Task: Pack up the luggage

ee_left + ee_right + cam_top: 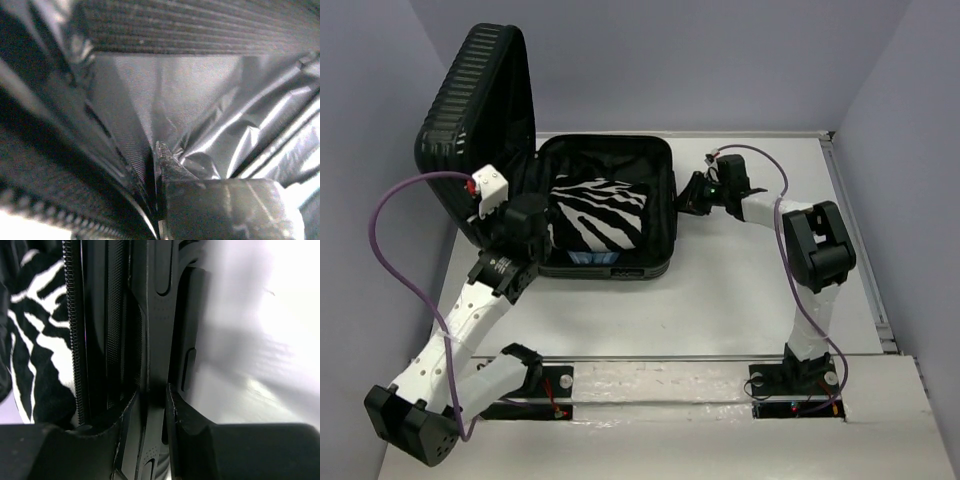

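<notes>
The suitcase (663, 190) lies open on the tabletop (740, 290), lid upright, with a zebra-striped pouch (595, 215) inside. The left gripper's (156, 150) jaws are pressed together on the lid's edge, which we judge is to close it. The right gripper's (150, 400) jaws pinch the suitcase's side handle, likely steadying it.

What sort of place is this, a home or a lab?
Probably a lab test bench: robot arms bolted to a white table, plain grey walls around it, one open suitcase staged on top.
</notes>
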Available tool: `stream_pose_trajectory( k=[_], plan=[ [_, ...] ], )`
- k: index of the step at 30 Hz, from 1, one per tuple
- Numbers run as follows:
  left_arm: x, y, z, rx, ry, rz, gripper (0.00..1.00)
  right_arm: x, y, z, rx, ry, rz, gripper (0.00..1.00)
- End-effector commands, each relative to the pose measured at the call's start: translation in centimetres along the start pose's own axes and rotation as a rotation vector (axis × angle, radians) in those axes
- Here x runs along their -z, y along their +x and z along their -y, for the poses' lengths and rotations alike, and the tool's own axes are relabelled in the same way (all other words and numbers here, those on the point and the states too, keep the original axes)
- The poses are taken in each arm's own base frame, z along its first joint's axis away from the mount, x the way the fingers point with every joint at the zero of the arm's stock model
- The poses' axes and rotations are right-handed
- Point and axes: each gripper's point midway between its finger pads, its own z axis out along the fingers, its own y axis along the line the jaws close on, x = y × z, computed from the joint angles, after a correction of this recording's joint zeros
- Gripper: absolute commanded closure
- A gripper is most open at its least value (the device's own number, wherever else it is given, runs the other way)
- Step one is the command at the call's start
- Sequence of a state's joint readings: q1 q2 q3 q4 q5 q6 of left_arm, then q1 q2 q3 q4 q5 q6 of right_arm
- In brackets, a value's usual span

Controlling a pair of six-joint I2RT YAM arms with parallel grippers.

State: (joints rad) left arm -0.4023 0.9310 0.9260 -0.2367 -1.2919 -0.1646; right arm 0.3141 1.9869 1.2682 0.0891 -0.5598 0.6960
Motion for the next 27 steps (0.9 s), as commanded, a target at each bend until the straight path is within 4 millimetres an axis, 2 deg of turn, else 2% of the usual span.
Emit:
stream_pose_trajectory(
  k=[1, 2, 3, 5, 6, 9, 10, 14, 17, 19, 20, 22, 23, 24, 27],
  plan=[
    [8.1, 0.7, 8.9, 0.099, 0.573, -0.051, 0.94, -3.6, 3.5, -4.8, 0.064, -0.152, -0.104, 0.74],
    [8.1, 1.3, 8.9, 0.088, 0.573, -0.057, 0.94, -3.9, 4.0, -5.0, 0.067, -0.153, -0.115, 0.75],
    [10.2, 1.7, 10.0, 0.075, 0.665, -0.061, 0.94, -4.1, 4.0, -4.9, 0.066, -0.152, -0.116, 0.75],
    [12.2, 2.8, 11.3, 0.025, 0.740, -0.061, 0.94, -4.7, 4.5, -4.8, 0.061, -0.147, -0.128, 0.75],
    [14.3, 3.2, 12.1, 0.000, 0.812, -0.058, 0.94, -4.8, 4.4, -4.8, 0.059, -0.145, -0.128, 0.76],
    [18.0, 4.4, 13.9, -0.078, 0.923, -0.048, 0.94, -5.2, 4.9, -4.8, 0.060, -0.135, -0.131, 0.76],
    [18.2, 4.6, 14.3, -0.089, 0.927, -0.052, 0.94, -5.1, 4.9, -4.7, 0.060, -0.131, -0.128, 0.76],
    [21.8, 5.6, 16.7, -0.133, 1.050, -0.070, 0.94, -5.1, 4.9, -4.4, 0.057, -0.116, -0.119, 0.76],
    [23.5, 5.2, 17.8, -0.122, 1.119, -0.080, 0.73, -5.0, 4.8, -4.2, 0.060, -0.105, -0.110, 0.77],
    [24.4, 4.8, 18.3, -0.105, 1.162, -0.087, 0.68, -4.9, 4.9, -4.2, 0.061, -0.103, -0.110, 0.77],
    [24.8, 4.7, 18.5, -0.104, 1.182, -0.088, 0.61, -4.8, 4.8, -4.3, 0.063, -0.104, -0.105, 0.77],
    [25.6, 4.5, 18.8, -0.090, 1.216, -0.106, 0.56, -4.8, 4.8, -4.3, 0.065, -0.104, -0.105, 0.77],
    [25.8, 4.5, 18.8, -0.087, 1.227, -0.113, 0.51, -4.8, 4.7, -4.3, 0.063, -0.104, -0.103, 0.76],
    [26.4, 4.6, 18.9, -0.084, 1.257, -0.127, 0.33, -4.8, 4.7, -4.4, 0.063, -0.104, -0.101, 0.76],
    [28.2, 3.9, 18.9, -0.054, 1.351, -0.151, 0.12, -4.7, 4.6, -4.3, 0.070, -0.098, -0.094, 0.76]
  ],
)
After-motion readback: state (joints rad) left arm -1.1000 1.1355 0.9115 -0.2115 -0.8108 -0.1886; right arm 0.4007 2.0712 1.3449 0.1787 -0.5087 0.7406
